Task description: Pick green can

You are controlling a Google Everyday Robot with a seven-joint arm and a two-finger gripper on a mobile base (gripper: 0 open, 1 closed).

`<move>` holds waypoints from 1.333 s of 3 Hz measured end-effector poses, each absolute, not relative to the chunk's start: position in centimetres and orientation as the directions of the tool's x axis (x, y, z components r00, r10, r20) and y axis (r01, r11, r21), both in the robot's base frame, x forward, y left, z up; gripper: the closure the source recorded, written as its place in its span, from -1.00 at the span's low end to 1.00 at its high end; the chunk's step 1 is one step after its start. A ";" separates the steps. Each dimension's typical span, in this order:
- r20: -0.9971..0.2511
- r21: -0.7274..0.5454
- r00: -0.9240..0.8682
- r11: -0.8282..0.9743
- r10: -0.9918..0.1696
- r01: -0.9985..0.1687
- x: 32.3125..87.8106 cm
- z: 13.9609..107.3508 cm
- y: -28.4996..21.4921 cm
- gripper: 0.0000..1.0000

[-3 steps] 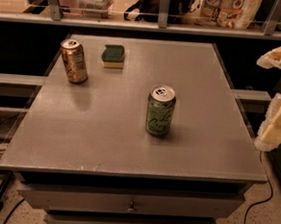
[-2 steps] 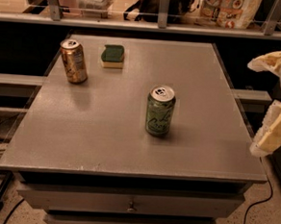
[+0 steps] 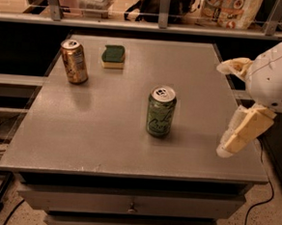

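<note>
The gripper (image 3: pixel 222 109) is hanging over the right edge of the table (image 3: pixel 105 146). Its two pale fingers (image 3: pixel 241 133) are standing wide apart and are holding nothing. The green can (image 3: pixel 161 111) is standing upright near the middle of the table, to the left of the gripper and not touching it. At the back left the brown can (image 3: pixel 74 61) is standing upright, and the sponge (image 3: pixel 113 56) is lying near it, on its right.
</note>
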State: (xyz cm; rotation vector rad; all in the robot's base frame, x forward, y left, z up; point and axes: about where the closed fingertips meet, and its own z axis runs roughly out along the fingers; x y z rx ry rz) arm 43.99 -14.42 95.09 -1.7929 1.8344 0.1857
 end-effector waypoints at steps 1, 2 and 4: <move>-0.489 -0.259 0.071 0.067 -0.869 -0.964 45.2 93.8 -11.8 -1.00; -0.510 -0.223 0.080 0.042 -0.856 -0.974 46.4 92.4 -9.1 -1.00; -0.534 -0.164 0.088 0.001 -0.841 -0.986 48.1 90.4 -4.3 -0.65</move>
